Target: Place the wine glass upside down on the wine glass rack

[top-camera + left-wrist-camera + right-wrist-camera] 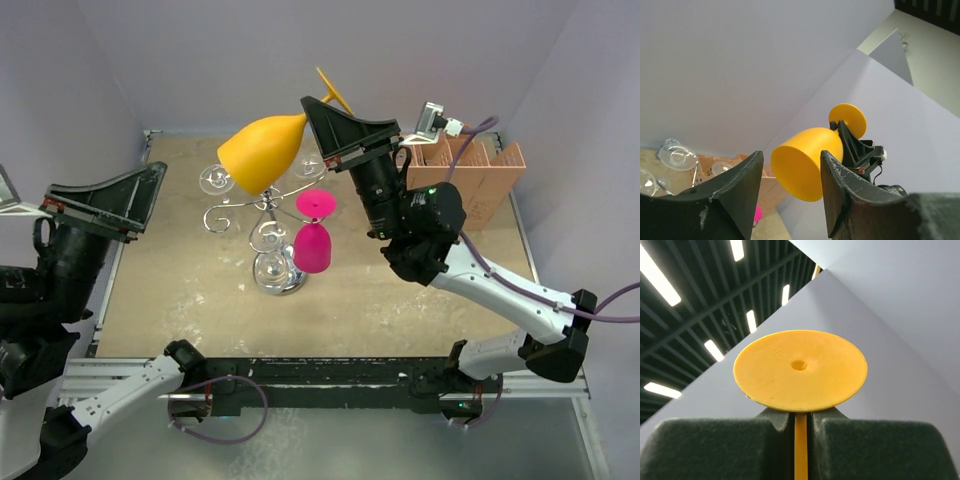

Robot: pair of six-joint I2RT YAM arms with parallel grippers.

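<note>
Top external: 1 yellow wine glass (262,150), 1 pink glass (312,246), 1 rack (291,287).

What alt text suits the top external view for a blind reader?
The right pincer, shut on the stem of a yellow wine glass, holds it tilted above the silver wine glass rack, where a pink glass hangs upside down. The left pincer stands open and empty at the left.

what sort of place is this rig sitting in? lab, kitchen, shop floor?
Probably a robot test cell inside an industrial hall, not a home: a sandy-tan tabletop boxed in by plain pale-lilac wall panels, and overhead long white strip lights on a dark ribbed ceiling.
</note>
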